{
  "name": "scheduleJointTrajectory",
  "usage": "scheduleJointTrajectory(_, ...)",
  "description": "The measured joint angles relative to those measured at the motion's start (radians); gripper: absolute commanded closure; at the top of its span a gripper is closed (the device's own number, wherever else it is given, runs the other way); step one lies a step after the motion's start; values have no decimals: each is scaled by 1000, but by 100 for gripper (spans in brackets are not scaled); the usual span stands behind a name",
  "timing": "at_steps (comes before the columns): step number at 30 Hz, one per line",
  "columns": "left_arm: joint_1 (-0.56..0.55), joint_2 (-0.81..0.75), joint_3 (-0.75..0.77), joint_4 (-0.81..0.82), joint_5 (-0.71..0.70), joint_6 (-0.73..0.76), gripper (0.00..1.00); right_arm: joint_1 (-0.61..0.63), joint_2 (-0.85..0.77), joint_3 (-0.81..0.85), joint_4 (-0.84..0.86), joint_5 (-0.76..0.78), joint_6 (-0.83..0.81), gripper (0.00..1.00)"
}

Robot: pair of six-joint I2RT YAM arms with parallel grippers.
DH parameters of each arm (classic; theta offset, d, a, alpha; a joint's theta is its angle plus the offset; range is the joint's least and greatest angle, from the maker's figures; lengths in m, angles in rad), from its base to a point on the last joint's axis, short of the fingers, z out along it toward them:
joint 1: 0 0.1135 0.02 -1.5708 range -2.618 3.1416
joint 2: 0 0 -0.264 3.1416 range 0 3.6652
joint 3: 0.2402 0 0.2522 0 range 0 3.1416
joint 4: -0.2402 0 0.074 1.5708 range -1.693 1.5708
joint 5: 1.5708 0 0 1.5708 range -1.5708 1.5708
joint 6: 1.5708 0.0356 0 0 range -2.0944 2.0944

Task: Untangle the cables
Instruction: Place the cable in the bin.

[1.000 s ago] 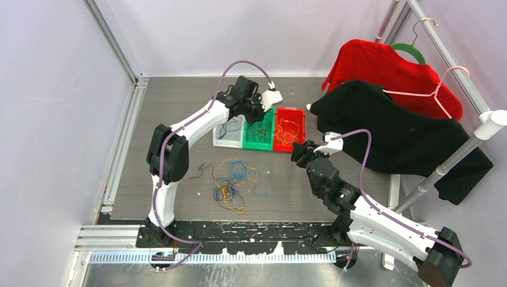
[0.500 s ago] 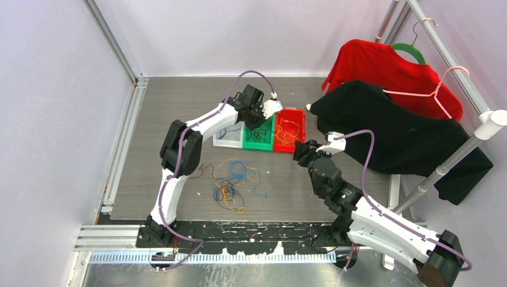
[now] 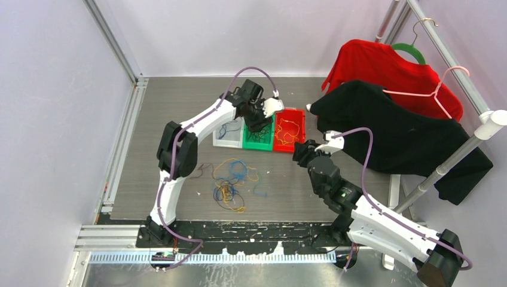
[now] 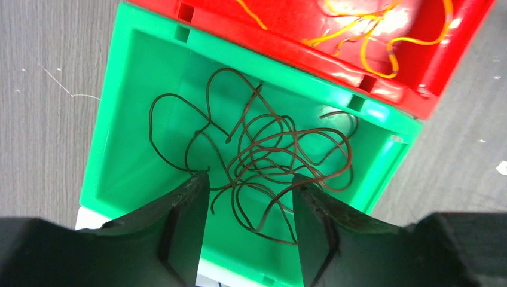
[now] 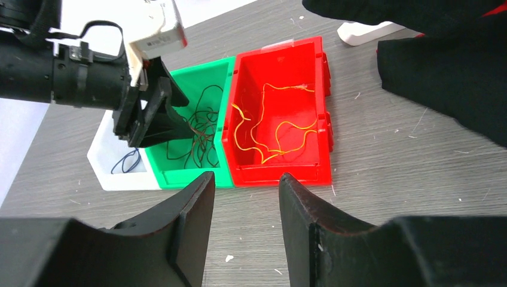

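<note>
Green glossy plastic bin (image 4: 107,119) holds a loose knot of thin dark wires (image 4: 263,155); left gripper (image 4: 250,179) hangs over it, jaws spread, nothing pinched. Red plastic bin (image 5: 278,173) touching it has orange-yellow wires (image 5: 281,125), and the white bin (image 5: 119,179) has 1 blue wire loop (image 5: 127,160). Remaining mixed cables (image 3: 230,179) lie tangled on the matte grey wood-grain tabletop (image 3: 167,107) near the 3 bins; right gripper (image 5: 245,179) sits in front of them, jaws apart, empty.

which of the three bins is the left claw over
The green plastic bin in the middle, holding dark thin wires: the open left claw hangs right over it. The white plastic bin and the red plastic bin flank it.
</note>
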Motion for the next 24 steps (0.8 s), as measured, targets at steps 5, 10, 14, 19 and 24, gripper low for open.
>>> scheduleJointTrajectory(5, 4, -13, 102, -147, 56, 35, 39, 0, -6, 19, -21, -3, 0, 51)
scheduleJointTrajectory(10, 15, 0, 291, -360, 152, 85, 44, 0, -16, 22, -39, -6, 0, 51)
scheduleJointTrajectory(14, 21, 3, 414, -448, 218, 129, 50, 0, -21, 22, -48, -6, 0, 51)
scheduleJointTrajectory(19, 15, 8, 364, -501, 227, 198, 56, 0, -22, 22, -51, -6, 0, 52)
scheduleJointTrajectory(24, -2, 52, 291, -488, 175, 214, 73, 0, -22, 22, -51, -6, 0, 53)
